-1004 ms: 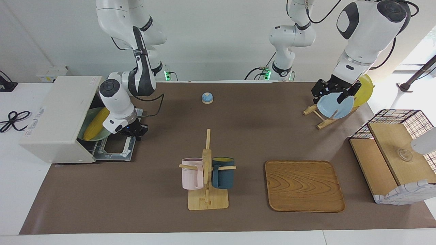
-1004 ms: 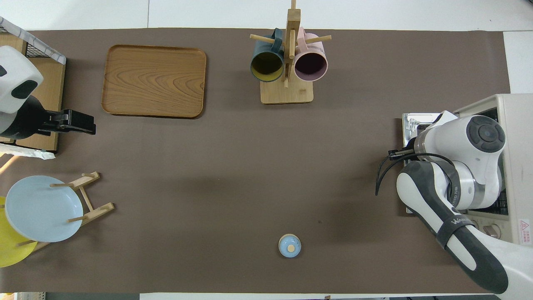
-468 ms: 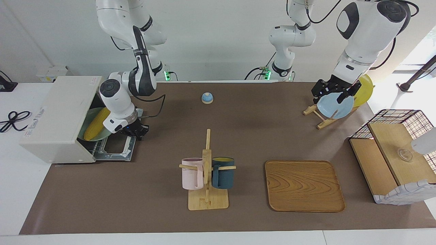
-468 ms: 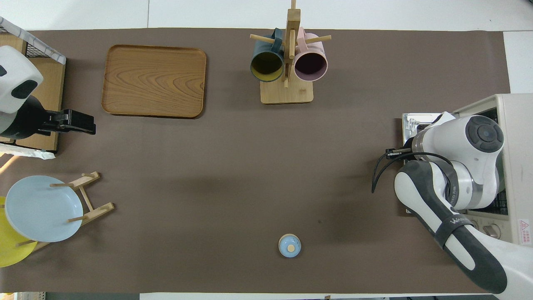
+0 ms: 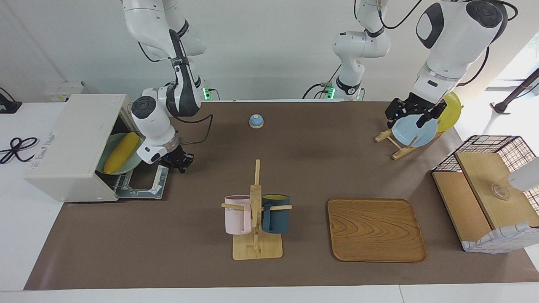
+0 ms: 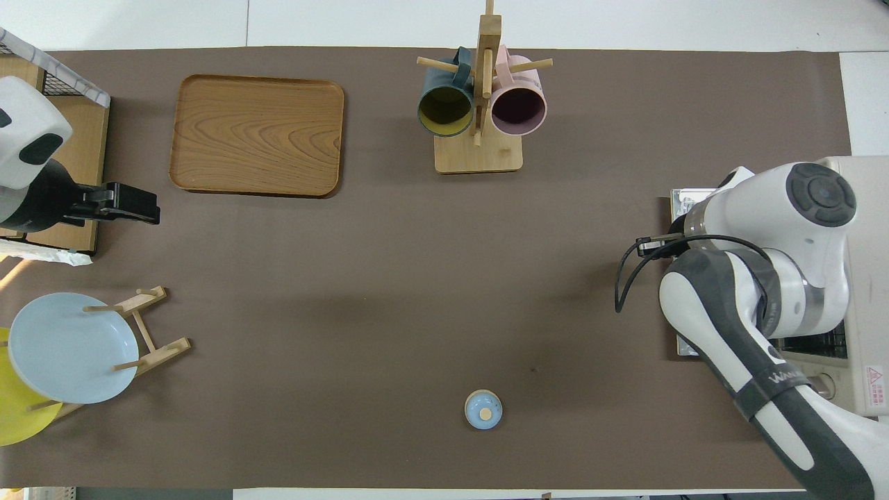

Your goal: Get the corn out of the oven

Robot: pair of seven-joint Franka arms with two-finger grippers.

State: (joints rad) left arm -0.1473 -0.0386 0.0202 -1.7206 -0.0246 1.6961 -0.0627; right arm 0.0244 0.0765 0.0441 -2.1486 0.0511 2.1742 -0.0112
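Facing view: corn (image 5: 121,152) lies inside oven (image 5: 69,147).

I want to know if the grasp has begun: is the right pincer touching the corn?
Apart. The facing view shows the right pincer over the open door's edge, with the corn lying on its plate inside the oven.

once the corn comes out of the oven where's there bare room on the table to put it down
Bare brown mat lies between the small blue bell and the wooden mug rack. The flat wooden tray is empty. It is crowded at the off-white toaster oven: its dropped door and the right claw fill that corner.
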